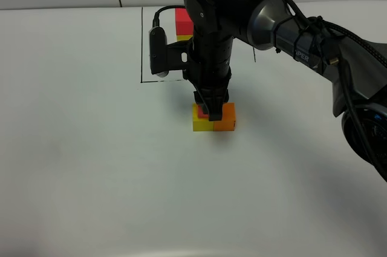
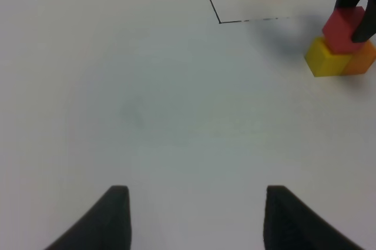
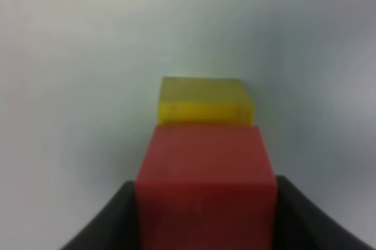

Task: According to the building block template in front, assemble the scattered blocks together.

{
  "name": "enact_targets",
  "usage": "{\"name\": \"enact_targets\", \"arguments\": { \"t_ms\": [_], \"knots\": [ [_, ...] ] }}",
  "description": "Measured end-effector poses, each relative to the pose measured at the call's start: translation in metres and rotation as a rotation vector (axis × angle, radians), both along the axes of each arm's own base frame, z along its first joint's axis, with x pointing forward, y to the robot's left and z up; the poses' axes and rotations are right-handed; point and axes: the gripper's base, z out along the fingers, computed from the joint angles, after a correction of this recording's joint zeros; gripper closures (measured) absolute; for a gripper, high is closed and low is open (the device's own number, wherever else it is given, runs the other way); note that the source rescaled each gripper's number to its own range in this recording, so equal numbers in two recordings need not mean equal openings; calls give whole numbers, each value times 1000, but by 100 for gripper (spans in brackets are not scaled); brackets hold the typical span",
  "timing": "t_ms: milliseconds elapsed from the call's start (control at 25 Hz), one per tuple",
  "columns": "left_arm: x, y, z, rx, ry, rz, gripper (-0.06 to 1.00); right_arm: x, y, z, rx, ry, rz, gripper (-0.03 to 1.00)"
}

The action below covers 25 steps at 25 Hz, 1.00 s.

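The white table (image 1: pixel 72 148) is carrying two groups of cubes, and the right arm (image 1: pixel 290 33) is reaching across the middle and hanging over the nearer one. At the far side, the template (image 1: pixel 183 22) is sitting inside its thin black outline (image 1: pixel 141 45). The arm is hiding most of it from above, and only its red top and a sliver of yellow are showing.

In front of the outline, the yellow cube (image 1: pixel 200 124) and the orange cube (image 1: pixel 225 122) are already sitting side by side and touching, so the bottom row is looking finished. The right gripper (image 1: pixel 209 109) is clamping the red cube (image 2: pixel 342 26) between its fingers and holding it over the yellow one, close to the seam with the orange and turned a little askew. Whether it is resting on the yellow cube or hanging just above is hard to tell.

The left gripper (image 2: pixel 197 217) is idling well apart from the blocks, with its fingers spread and nothing between them.

By my reading, squaring the red cube on the yellow, letting go and backing off are the only steps left.
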Motion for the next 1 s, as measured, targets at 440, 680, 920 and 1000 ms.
{"name": "enact_targets", "arguments": {
  "t_ms": [440, 680, 920, 1000],
  "knots": [
    [0, 0, 0, 0, 0, 0, 83, -1, 2, 0, 25, 18, -8, 96],
    [0, 0, 0, 0, 0, 0, 83, -1, 4, -6, 34, 37, -13, 96],
    [0, 0, 0, 0, 0, 0, 83, 0, 5, -10, 33, 44, -14, 96],
    [0, 0, 0, 0, 0, 0, 83, 0, 5, -10, 34, 43, -14, 96]
  ]
}}
